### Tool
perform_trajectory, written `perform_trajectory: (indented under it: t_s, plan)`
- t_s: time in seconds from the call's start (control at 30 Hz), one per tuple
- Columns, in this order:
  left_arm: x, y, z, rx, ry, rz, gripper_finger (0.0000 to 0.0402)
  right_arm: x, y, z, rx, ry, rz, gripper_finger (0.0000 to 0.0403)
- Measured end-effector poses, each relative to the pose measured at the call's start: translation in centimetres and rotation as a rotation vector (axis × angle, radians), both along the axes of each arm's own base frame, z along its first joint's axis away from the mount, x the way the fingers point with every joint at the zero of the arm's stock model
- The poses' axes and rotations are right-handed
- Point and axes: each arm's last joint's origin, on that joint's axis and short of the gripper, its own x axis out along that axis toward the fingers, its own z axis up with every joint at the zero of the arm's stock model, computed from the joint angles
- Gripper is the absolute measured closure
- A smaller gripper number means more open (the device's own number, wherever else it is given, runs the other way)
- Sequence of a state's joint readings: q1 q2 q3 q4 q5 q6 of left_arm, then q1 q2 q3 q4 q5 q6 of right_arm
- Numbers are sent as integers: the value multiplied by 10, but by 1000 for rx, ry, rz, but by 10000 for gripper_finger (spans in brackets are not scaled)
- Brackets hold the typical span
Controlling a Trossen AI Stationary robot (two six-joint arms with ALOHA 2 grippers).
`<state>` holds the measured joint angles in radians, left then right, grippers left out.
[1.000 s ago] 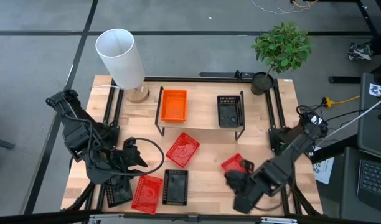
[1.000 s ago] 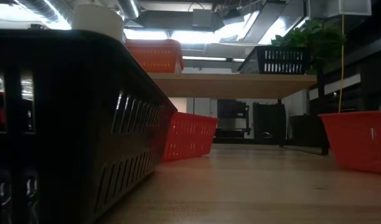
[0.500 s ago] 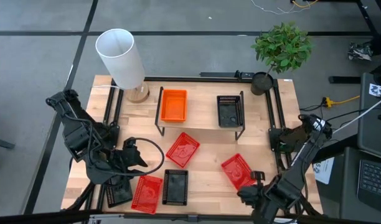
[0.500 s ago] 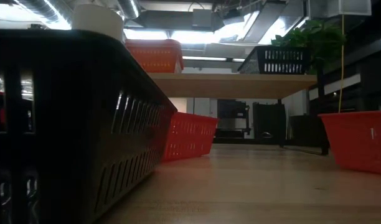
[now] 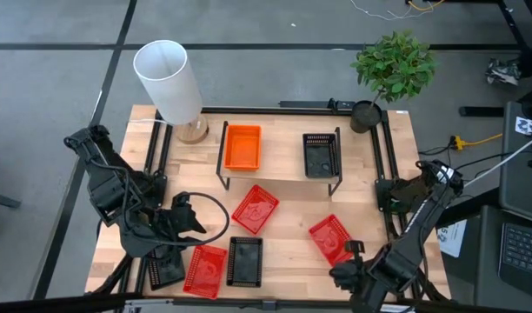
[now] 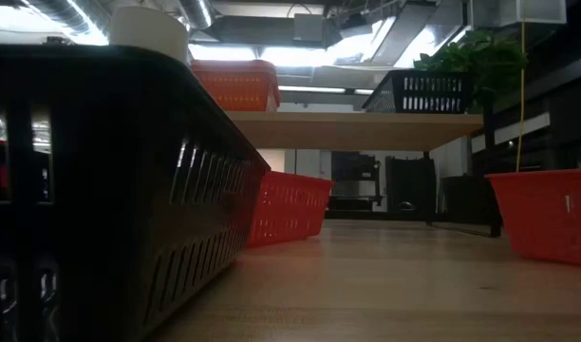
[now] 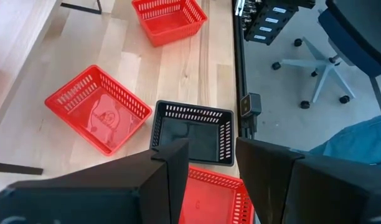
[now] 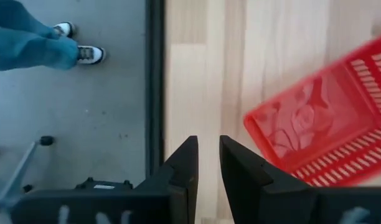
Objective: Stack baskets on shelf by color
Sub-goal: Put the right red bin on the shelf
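Observation:
On the shelf (image 5: 279, 183) an orange basket (image 5: 242, 146) and a black basket (image 5: 321, 155) rest on their bottoms. On the table stand three red baskets (image 5: 255, 209), (image 5: 330, 238), (image 5: 204, 269), a black basket (image 5: 245, 261) and another black one (image 5: 166, 271) half hidden under the left arm. My left gripper (image 7: 212, 168) is open over the table's left near part, just behind the leftmost red basket. My right gripper (image 8: 208, 163) is open by a narrow gap at the table's near edge, just beside the red basket (image 8: 321, 124).
A white lamp (image 5: 169, 80) stands at the far left corner and a potted plant (image 5: 392, 68) at the far right. A black frame rail (image 8: 154, 81) runs along the near edge. A person's legs and shoes (image 8: 35, 46) show on the floor beyond it.
My right gripper has drawn back from above the right-hand red basket toward the table's near edge, then nearly stopped. That basket, half covered before, now shows whole on the table. The left arm has kept still.

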<state>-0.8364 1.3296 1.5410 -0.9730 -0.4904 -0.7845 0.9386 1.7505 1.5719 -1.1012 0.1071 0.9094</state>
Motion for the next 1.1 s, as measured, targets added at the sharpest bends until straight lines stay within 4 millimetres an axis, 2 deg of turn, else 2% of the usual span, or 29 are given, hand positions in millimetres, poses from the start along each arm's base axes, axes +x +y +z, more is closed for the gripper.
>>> perform_trajectory:
  t_s: [0.17, 0.4, 0.6, 0.8, 0.9, 1.1]
  plan:
    - [0, 0, 0, -2, 0, 2, 276, 4, 5, 2, 36, -65, 46, 337]
    - [0, 0, 0, -23, 4, 18, 276, 5, 4, 3, -8, -139, -67, 337]
    - [0, 0, 0, -36, 7, 28, 276, -5, -3, -5, -24, 35, -205, 337]
    - [0, 0, 0, -36, 7, 28, 276, -10, -2, -32, 45, 196, -163, 337]
    - [0, 0, 0, -36, 7, 28, 276, -11, -1, -44, 76, 242, -146, 337]
    - [0, 0, 0, -29, -1, 39, 276, -4, -8, -50, 73, 245, -174, 337]
